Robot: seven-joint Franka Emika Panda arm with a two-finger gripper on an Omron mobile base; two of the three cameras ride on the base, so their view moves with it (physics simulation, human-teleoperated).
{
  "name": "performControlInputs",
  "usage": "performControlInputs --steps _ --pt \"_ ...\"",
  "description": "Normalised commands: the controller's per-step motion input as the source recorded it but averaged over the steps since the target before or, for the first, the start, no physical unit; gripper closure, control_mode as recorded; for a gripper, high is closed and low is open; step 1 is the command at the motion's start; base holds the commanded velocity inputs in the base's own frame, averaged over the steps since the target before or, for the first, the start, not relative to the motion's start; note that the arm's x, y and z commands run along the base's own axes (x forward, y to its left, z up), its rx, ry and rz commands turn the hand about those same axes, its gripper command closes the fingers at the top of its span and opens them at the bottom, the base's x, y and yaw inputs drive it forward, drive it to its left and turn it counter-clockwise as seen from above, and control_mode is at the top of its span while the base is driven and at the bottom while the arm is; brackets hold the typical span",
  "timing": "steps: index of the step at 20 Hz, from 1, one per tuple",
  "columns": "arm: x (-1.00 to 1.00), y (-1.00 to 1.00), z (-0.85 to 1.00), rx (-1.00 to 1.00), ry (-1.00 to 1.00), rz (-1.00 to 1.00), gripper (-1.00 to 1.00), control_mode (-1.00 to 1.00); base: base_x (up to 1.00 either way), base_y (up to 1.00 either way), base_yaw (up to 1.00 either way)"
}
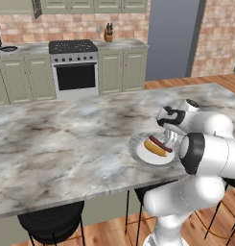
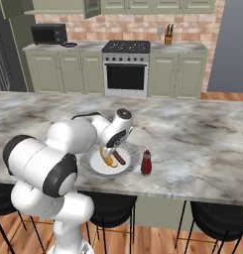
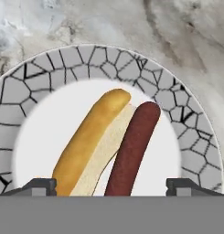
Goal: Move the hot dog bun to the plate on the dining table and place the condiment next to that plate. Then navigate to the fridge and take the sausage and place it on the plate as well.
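Left base view: the plate (image 1: 138, 154) is seen on the marble worktop (image 1: 66, 139), with the hot dog bun (image 1: 155, 148) and the sausage (image 1: 160, 143) laid on it, side by side, under the claw (image 1: 170, 138).

Right base view: the condiment (image 2: 146, 162) is stood just beside the plate (image 2: 95, 166).

Hand view: the claw's tips (image 3: 40, 185) are set wide apart — nothing is gripped — and the sausage (image 3: 131, 148) is seen resting against the bun (image 3: 88, 137). Every step is judged complete; only a withdrawal of the arm seems left.
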Motion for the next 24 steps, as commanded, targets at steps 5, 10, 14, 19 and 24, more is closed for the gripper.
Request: performControlInputs --steps 5,10,14,19,24 --pt "-0.14 0.00 0.86 -0.02 -0.23 0.00 -1.00 -1.00 0.00 0.00 0.00" --pt "-0.18 0.00 0.77 -0.07 -0.07 0.00 -1.00 -1.00 0.00 0.00 0.00" --pt "-0.41 0.00 0.58 -0.09 -0.05 -0.02 -1.00 -1.00 0.00 0.00 0.00" --pt "-0.83 0.03 0.32 -0.09 -0.22 -0.02 -1.00 -1.00 0.00 0.00 0.00" --pt "-0.84 0.07 0.15 -0.09 -0.20 0.00 -1.00 -1.00 0.00 0.00 0.00"
